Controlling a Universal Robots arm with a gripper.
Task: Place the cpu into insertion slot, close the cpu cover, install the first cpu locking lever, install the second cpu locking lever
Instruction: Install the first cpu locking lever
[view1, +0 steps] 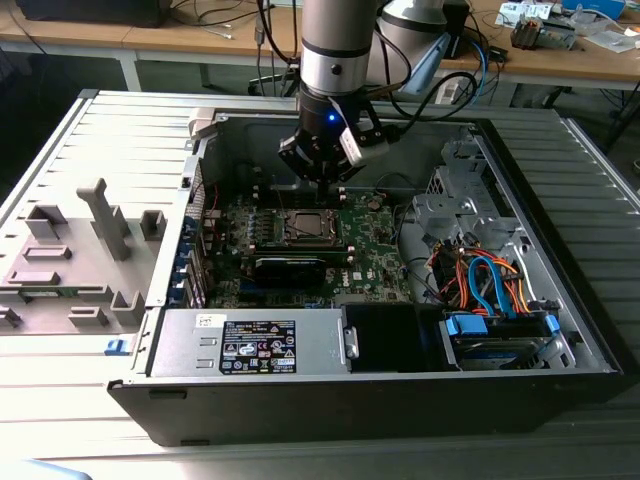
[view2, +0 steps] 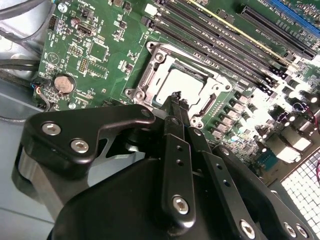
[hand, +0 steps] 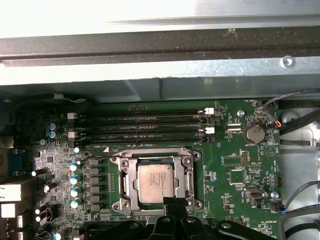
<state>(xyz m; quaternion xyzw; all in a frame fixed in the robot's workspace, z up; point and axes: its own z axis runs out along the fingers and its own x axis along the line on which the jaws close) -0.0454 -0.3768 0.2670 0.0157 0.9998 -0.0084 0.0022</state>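
Fingertips of the black two-finger gripper (view2: 176, 100) were pressed together into one narrow point, with nothing visible between them. That point hovered at the near edge of the small flat square cpu (view2: 181, 86) with its silver-grey metal top, and whether it touched the chip or the frame could not be told.

The cpu lay flat and square inside the insertion slot (hand: 125, 181), a square dark socket with a silvery metal border on the green motherboard (hand: 235, 170). Its sides ran parallel to the socket sides, so it had no long axis to align. In the first wrist view the chip sat directly ahead of the fingertips, with its near edge just beside them.

A thin silvery metal frame with a square window, judged to be the cpu cover (hand: 156, 154), appeared to lie around the chip, leaving its metal top bare. How the locking levers stood could not be told.

Four long narrow black memory slots (hand: 145, 129) ran parallel to the far side of the socket, beyond the chip from the fingers. A round silver coin battery (hand: 254, 133) sat well apart from the socket.

In the exterior view the arm reached straight down into the open black computer case (view1: 330, 400), and the gripper (view1: 322, 160) hung just above the socket (view1: 305, 228) near the middle of the board.
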